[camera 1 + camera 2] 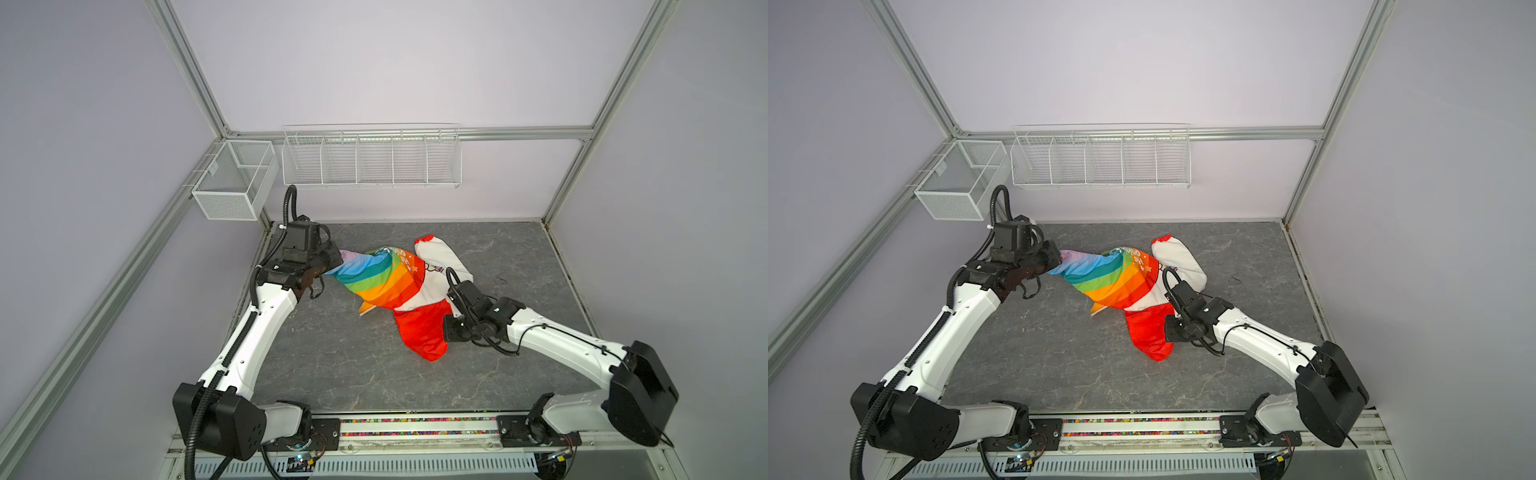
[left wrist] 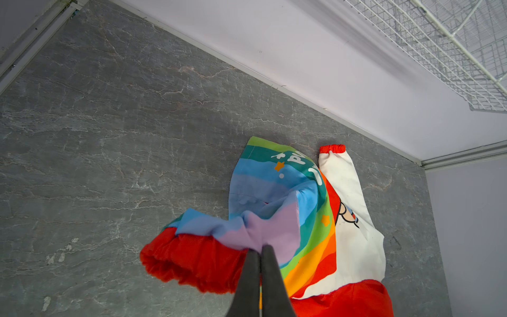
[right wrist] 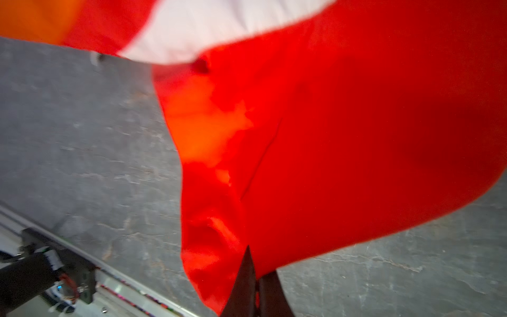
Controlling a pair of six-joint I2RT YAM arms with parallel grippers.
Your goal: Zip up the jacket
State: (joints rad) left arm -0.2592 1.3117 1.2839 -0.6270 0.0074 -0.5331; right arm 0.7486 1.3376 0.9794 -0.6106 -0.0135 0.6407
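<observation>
The jacket point(image 1: 386, 278) lies crumpled mid-table in both top views, stretched between my two grippers. Its rainbow half point(image 1: 1108, 274) is pulled toward the left. The white half point(image 1: 436, 286) and a red-cuffed white sleeve point(image 2: 340, 175) lie behind it, and the red hood point(image 1: 419, 332) trails toward the front. My left gripper point(image 2: 260, 248) is shut on lilac fabric at the end of the rainbow half, next to a red cuff point(image 2: 192, 260). It holds that end well above the table point(image 1: 338, 264). My right gripper point(image 3: 258, 263) is shut on the hood's edge point(image 1: 451, 309).
A white wire rack point(image 1: 370, 158) hangs on the back wall, with a mesh box point(image 1: 232, 178) at the left corner. The grey marbled table point(image 1: 353, 365) is walled at the back and both sides. The arms' rail point(image 1: 415, 428) runs along the front.
</observation>
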